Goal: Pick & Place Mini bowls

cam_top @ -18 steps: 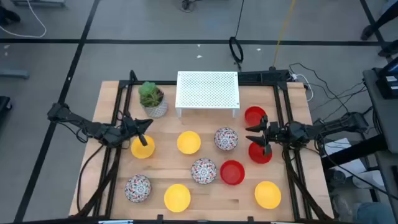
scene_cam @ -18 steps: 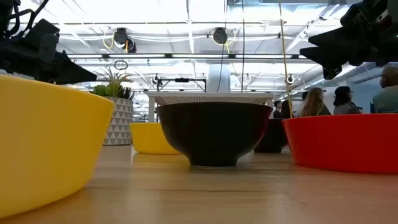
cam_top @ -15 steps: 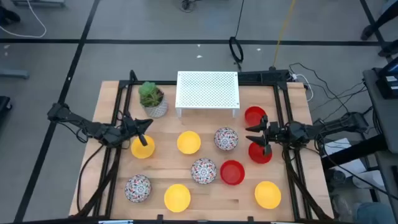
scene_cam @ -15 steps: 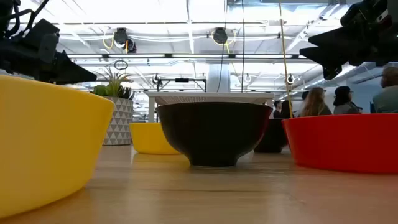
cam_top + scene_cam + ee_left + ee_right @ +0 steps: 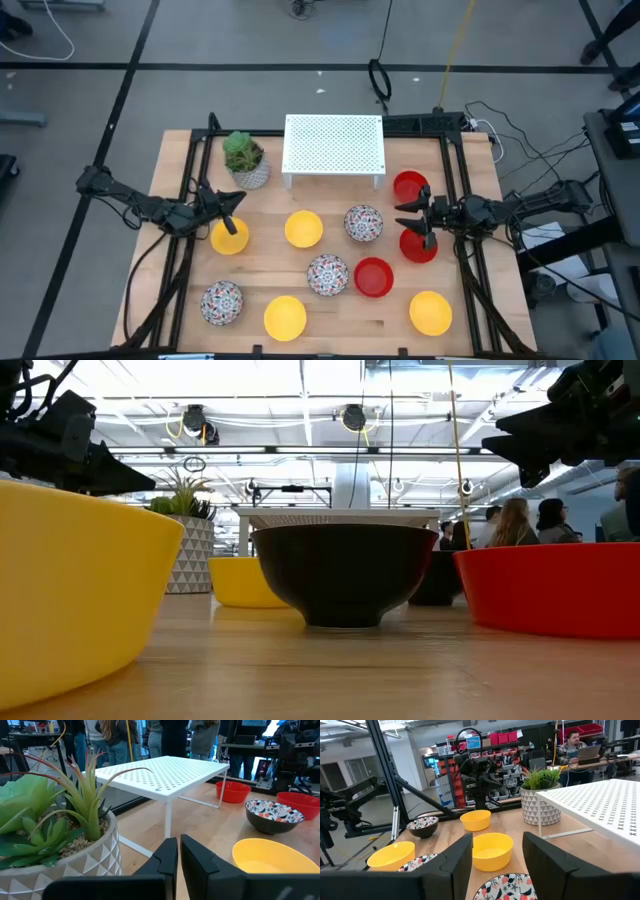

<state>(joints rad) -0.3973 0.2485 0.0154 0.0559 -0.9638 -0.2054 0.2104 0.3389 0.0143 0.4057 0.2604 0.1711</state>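
Several mini bowls stand on their bases on the wooden table: yellow ones (image 5: 229, 237) (image 5: 303, 229) (image 5: 285, 316), red ones (image 5: 410, 186) (image 5: 418, 245) (image 5: 373, 277) and mosaic-patterned ones (image 5: 364, 223) (image 5: 327, 274) (image 5: 222, 302). My left gripper (image 5: 238, 200) hovers shut at the table's left side, just beyond the far rim of the left yellow bowl; its shut fingers (image 5: 177, 855) hold nothing. My right gripper (image 5: 405, 217) hovers open at the right side, between the two right-hand red bowls. Its fingers (image 5: 462, 857) stand apart with nothing between them.
A white perforated rack (image 5: 334, 147) stands on thin legs at the far middle of the table. A green plant in a white pot (image 5: 244, 160) sits at the far left, close to my left gripper. A yellow bowl (image 5: 431, 312) stands at the near right corner. People show beyond the table.
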